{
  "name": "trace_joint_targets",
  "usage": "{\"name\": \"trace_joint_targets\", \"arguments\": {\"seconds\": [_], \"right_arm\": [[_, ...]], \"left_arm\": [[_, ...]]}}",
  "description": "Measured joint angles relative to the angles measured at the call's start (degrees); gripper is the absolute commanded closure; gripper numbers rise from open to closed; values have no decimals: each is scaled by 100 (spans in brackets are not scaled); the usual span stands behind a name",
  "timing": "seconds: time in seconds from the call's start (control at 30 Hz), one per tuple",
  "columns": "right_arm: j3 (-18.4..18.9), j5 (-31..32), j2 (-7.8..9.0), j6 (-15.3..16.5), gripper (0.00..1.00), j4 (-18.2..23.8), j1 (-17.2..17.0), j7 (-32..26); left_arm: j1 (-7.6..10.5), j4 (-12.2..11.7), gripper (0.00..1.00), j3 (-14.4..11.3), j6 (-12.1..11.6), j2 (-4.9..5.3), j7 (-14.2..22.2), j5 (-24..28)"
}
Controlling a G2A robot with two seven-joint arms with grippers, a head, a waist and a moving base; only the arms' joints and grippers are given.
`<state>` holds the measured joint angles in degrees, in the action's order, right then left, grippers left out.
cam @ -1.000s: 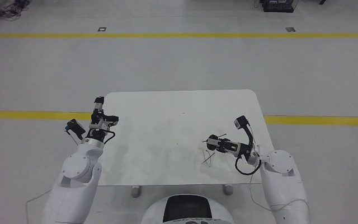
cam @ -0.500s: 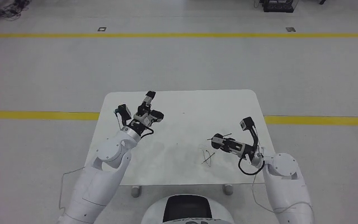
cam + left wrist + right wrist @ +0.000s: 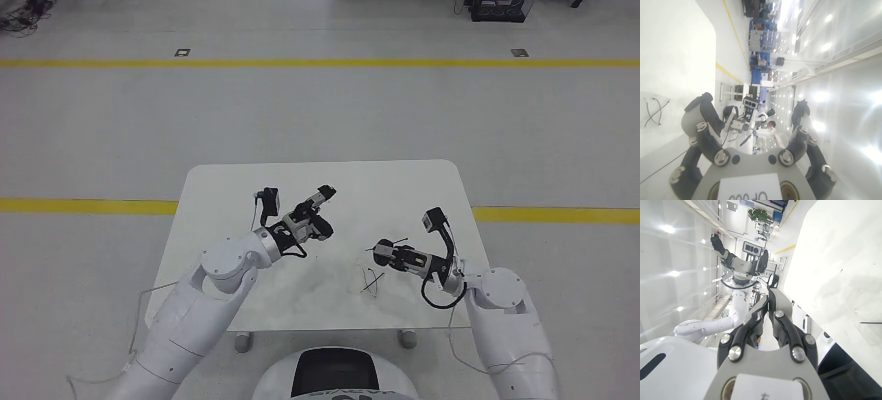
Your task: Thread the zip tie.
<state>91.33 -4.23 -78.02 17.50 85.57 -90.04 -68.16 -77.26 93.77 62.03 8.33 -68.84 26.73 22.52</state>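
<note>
Two thin black zip ties [image 3: 372, 282] lie crossed on the white table [image 3: 400, 190] near its front edge; they show again as zip ties [image 3: 655, 111] in the left wrist view. My right gripper [image 3: 379, 252] hovers just behind them, shut on another thin black zip tie [image 3: 396, 240] that sticks out sideways. Its fingers [image 3: 770, 302] are pressed together. My left gripper [image 3: 326, 210] hangs open over the table's middle, pointing towards the right arm, with nothing between its fingers [image 3: 704, 113]. The left gripper [image 3: 740, 247] also appears open in the right wrist view.
The table's near right edge [image 3: 806, 311] runs close beside the right gripper. Yellow floor lines [image 3: 560, 214] pass behind and beside the table.
My left arm has swung from the table's left edge in over the middle, towards the right gripper. The right gripper has barely shifted and still holds its zip tie.
</note>
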Motion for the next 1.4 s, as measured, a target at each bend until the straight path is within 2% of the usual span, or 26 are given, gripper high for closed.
{"name": "trace_joint_targets", "arguments": {"seconds": [0.23, 0.3, 0.4, 0.5, 0.57, 0.77, 0.83, 0.9, 1.0, 1.03, 1.13, 1.2, 1.4], "right_arm": [[-11, 3, 1, 4, 100, 3, -2, 26], [-92, 33, 14, 2, 100, -3, -4, 66], [-137, -189, 47, 71, 100, -94, 12, -48], [-171, -451, 93, 75, 100, -287, 87, -378], [-187, -563, 117, 58, 100, -387, 156, -586], [-184, -557, 119, 60, 100, -396, 166, -604], [-212, -633, 118, 41, 100, -408, 152, -564], [-226, -850, 140, 99, 100, -454, 139, -661], [-187, -1031, 204, 160, 100, -600, 148, -1061], [-185, -1068, 223, 165, 100, -651, 158, -1132], [-337, -1220, 292, 149, 100, -778, 188, -1155], [-500, -1323, 340, 95, 100, -821, 220, -1148], [-509, -1313, 345, 92, 100, -821, 224, -1148]], "left_arm": [[-12, 7, 0, -23, -36, 1, 0, 19], [69, -16, 0, -162, -65, 11, 197, -268], [251, -98, 0, -374, 20, 26, 557, -739], [435, -272, 0, -501, 154, 40, 969, -907], [527, -363, 0, -523, 72, 51, 1169, -969], [543, -379, 0, -522, 33, 54, 1195, -1011], [545, -386, 0, -591, -64, 66, 1275, -1138], [596, -484, 0, -639, -169, 107, 1707, -1320], [641, -609, 0, -587, -253, 179, 2443, -1322], [643, -635, 0, -557, -271, 198, 2589, -1333], [607, -673, 0, -461, -366, 233, 2854, -1026], [626, -607, 0, -501, -506, 243, 3124, -925], [616, -596, 0, -524, -520, 241, 3105, -956]]}}
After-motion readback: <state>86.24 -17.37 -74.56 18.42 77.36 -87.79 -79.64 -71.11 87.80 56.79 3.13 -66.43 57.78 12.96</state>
